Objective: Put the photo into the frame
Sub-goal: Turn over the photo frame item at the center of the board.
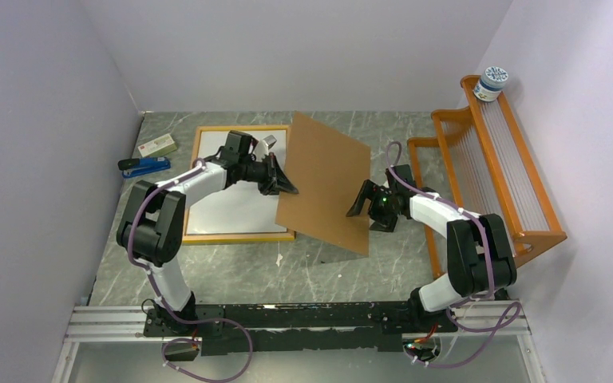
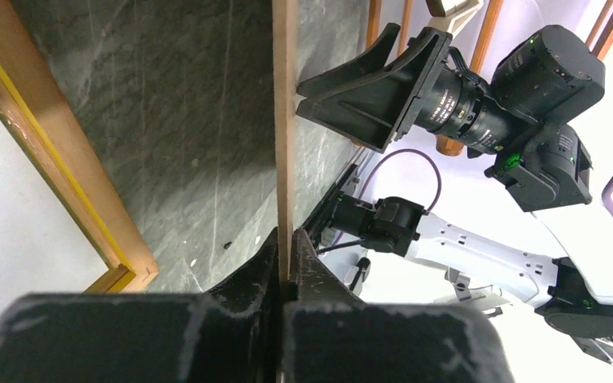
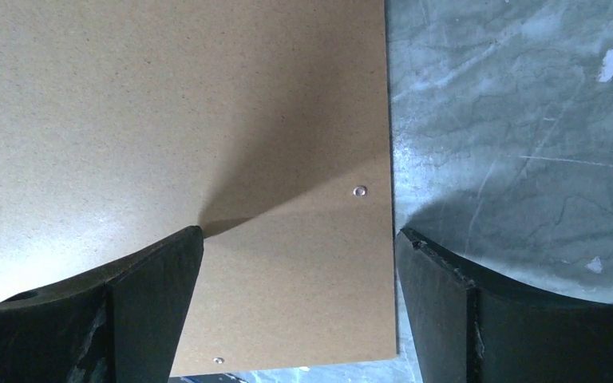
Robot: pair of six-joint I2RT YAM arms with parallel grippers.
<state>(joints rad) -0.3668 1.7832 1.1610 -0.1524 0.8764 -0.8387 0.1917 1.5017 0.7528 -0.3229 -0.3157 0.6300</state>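
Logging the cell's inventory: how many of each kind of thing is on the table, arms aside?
Frame: 1
White sheet: 1
Board: 1
Rack: 1
Stapler: 1
Box: 1
Jar: 1
Total: 7

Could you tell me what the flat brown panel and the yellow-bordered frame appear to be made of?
The flat brown rectangular panel looks like hardboard: matte, finely speckled fibre face, thin edge, small metal rivets. The thin yellow-orange rectangular frame looks like wood, smooth and possibly varnished: warm brown face beside a yellow inner strip.
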